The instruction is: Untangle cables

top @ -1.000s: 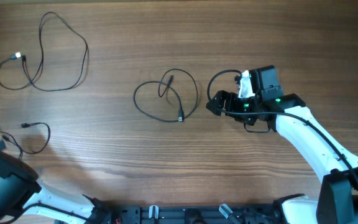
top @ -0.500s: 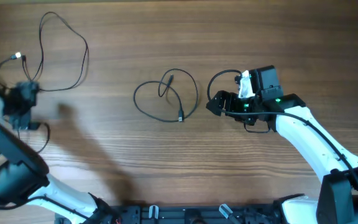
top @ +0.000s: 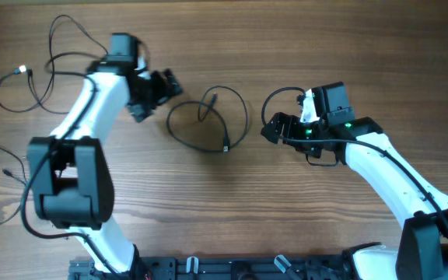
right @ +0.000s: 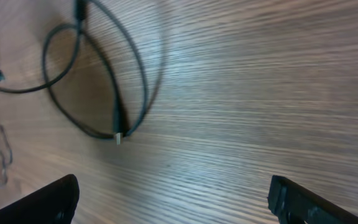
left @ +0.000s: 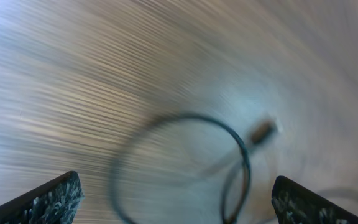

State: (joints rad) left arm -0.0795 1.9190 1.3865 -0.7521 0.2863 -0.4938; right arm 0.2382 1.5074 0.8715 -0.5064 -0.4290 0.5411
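A black cable (top: 225, 145) lies in a loose crossed loop at the table's middle. My left gripper (top: 158, 99) hovers open just left of that loop. The left wrist view is blurred; the loop (left: 244, 163) and a plug (left: 263, 130) lie ahead of the open left gripper (left: 176, 205). My right gripper (top: 267, 129) stands open just right of the loop. In the right wrist view the loop (right: 107, 74) lies ahead to the left of my right gripper (right: 173, 205), nothing between the fingers. A second cable with a silvery tip (top: 23, 70) lies far left. A third cable (top: 8, 172) shows at the left edge.
The left arm (top: 92, 93) reaches across the upper-left cable and hides part of it. A thicker black wire (top: 274, 95) loops off the right arm's wrist. Bare wooden table (top: 232, 218) stretches in front of both grippers.
My left arm swung from the lower-left corner up and right to the middle cable's left side. The small cable at the left edge shifted. The right arm barely moved.
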